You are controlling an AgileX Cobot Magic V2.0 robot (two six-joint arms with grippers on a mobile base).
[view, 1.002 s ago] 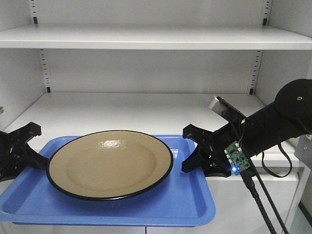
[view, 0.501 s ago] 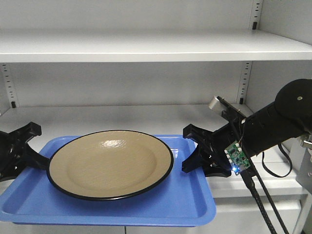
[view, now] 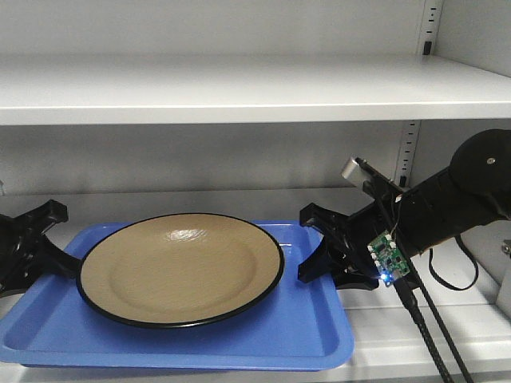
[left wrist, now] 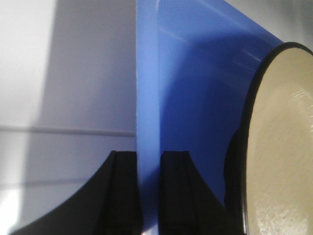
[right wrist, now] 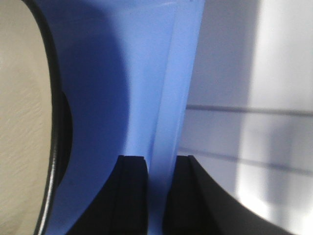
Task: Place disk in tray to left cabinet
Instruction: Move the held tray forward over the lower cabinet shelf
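Observation:
The tan disk with its black rim lies flat in the blue tray. The tray is held level in front of the white cabinet, over its lower shelf. My left gripper is shut on the tray's left lip, and my right gripper is shut on its right lip. In the left wrist view the gripper pinches the lip of the tray, with the disk to its right. In the right wrist view the gripper clamps the tray, with the disk at the left.
An upper shelf spans the view above the tray. The lower shelf shows to the right of and below the tray. A slotted rail runs down the back right corner. Cables hang from my right arm.
The cabinet's shelves have sunk in the front view, so the tray now sits higher against the lower shelf. Both grippers keep the same hold on the tray.

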